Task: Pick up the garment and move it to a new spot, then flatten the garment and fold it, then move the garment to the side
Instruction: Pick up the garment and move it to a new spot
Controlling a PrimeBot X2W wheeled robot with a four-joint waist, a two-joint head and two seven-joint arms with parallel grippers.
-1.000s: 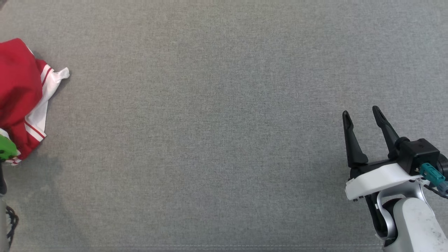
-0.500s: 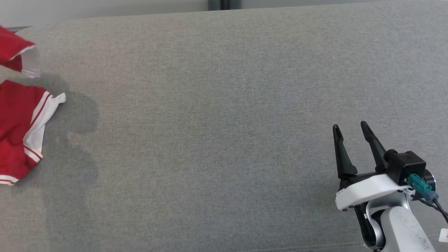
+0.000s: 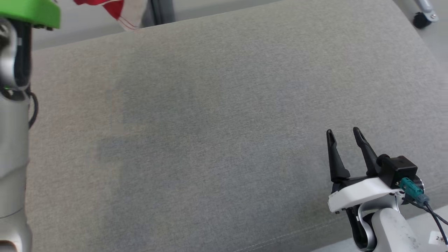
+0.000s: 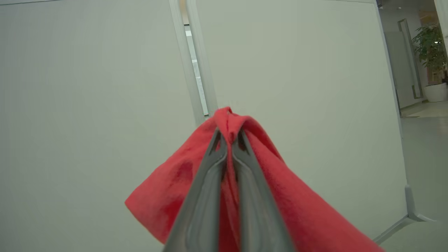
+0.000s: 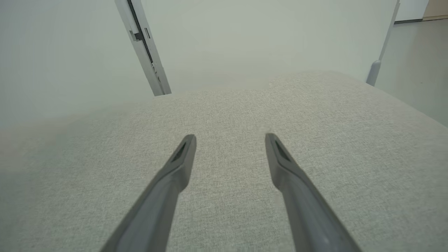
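Your left jaws are pinching shut on a fold of the red garment [image 4: 168,196], which is hanging from them in the air, above the tabletop's [image 3: 224,115] far left edge. Your right jaws are standing wide open, holding nothing, over its near right.

— We see a grey fabric surface [image 3: 224,122] spreading beneath and ahead of the right gripper [image 3: 343,131], with a stitched seam [image 3: 280,239] along the edge behind it.
— Beyond it we see 2 pale wall panels [image 5: 245,35], joined by a grey post [image 5: 143,45] ahead and left of that gripper.
— Far to the right of the left gripper [image 4: 229,132], we spot a potted plant [image 4: 432,49] on a pale floor [image 4: 423,157].
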